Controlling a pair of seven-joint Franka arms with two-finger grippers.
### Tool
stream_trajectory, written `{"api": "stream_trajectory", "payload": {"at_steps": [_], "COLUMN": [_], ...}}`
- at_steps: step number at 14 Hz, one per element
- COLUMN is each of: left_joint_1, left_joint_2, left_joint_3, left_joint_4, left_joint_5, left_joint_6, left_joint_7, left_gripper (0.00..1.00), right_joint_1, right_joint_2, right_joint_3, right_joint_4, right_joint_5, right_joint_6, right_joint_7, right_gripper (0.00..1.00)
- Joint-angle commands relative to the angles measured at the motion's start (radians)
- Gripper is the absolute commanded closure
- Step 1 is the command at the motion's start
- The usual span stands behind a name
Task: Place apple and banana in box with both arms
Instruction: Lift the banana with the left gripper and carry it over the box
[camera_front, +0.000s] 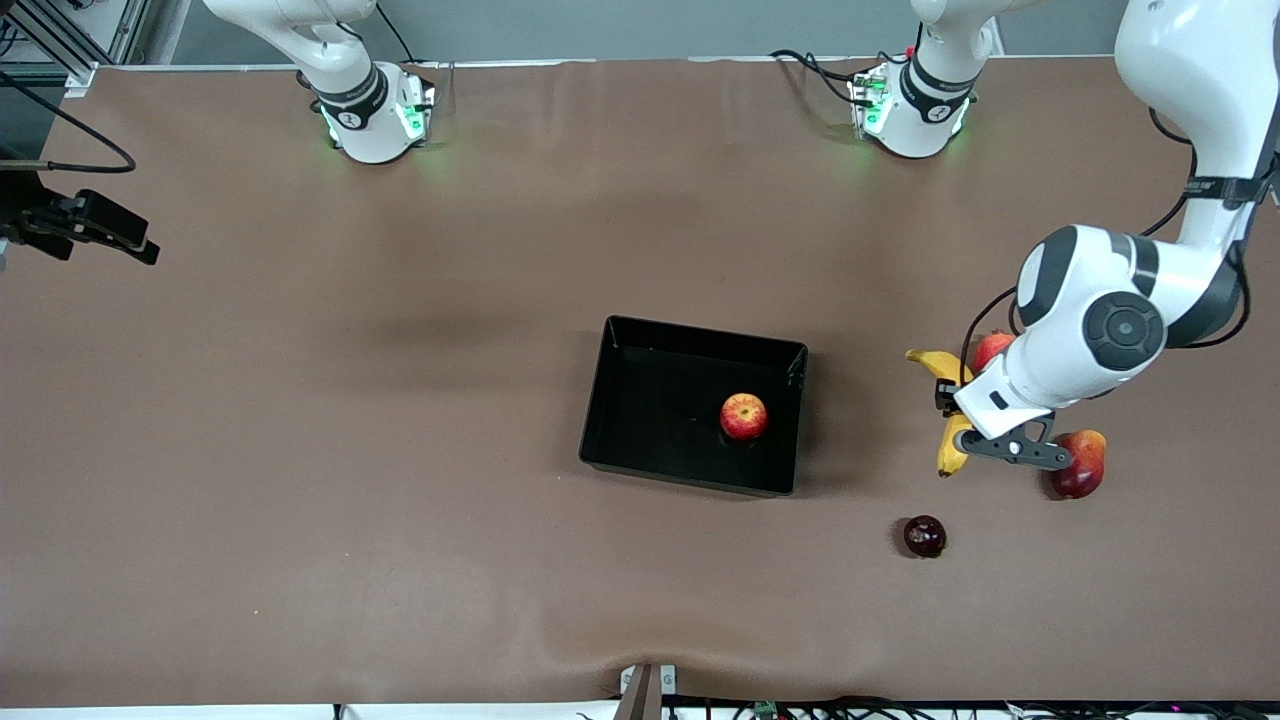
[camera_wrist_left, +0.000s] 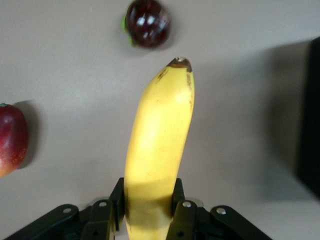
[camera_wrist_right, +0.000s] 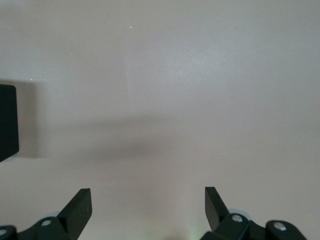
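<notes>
The brown surface (camera_front: 400, 450) is carrying the black box (camera_front: 640, 400), the apple (camera_front: 743, 416) lying inside it. The left claw (camera_wrist_left: 148, 212) is gripping the banana (camera_wrist_left: 157, 150) toward the left arm's end (no lettering readable). The right claw (camera_wrist_right: 148, 205) is waiting with fingers spread wide, holding nothing.

Even, bright light from above — soft shadows fall beside the box (camera_front: 640, 345) and under my arms; my wrist views look hazy, washed out.
</notes>
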Motion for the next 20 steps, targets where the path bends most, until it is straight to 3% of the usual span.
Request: {"api": "stream_trajectory", "payload": {"at_steps": [1, 11, 17, 20], "left_joint_1": [-0.031, -0.357, -0.7, -0.726], "left_joint_2": [0.024, 0.212, 0.296, 0.33], "left_joint_3": [-0.034, -0.014, 0.253, 0.259], "left_joint_4": [0.145, 0.41, 0.49, 0.49], "left_joint_5": [-0.043, -0.045, -0.05, -0.053], "left_joint_6": [-0.126, -0.176, -0.115, -0.056], "left_joint_7": [-0.084, -0.527, -0.67, -0.71], "left_gripper": [1.0, 1.0, 1.0, 1.0], "right_joint_1": [-0.003, -0.005, -0.006, -0.006], "right_joint_2": [-0.008, -0.008, -0.009, -0.009], "right_joint_3": [0.002, 0.002, 0.002, 0.002], "right_joint_4": [-0.003, -0.002, 0.0, 0.0], "right_joint_5": [0.002, 0.002, 0.002, 0.002], "right_joint_6": [0.004, 0.002, 0.002, 0.002], "right_joint_7": [0.011, 0.011, 0.011, 0.011], "right_gripper": [0.0, 0.0, 0.0, 0.0]}}
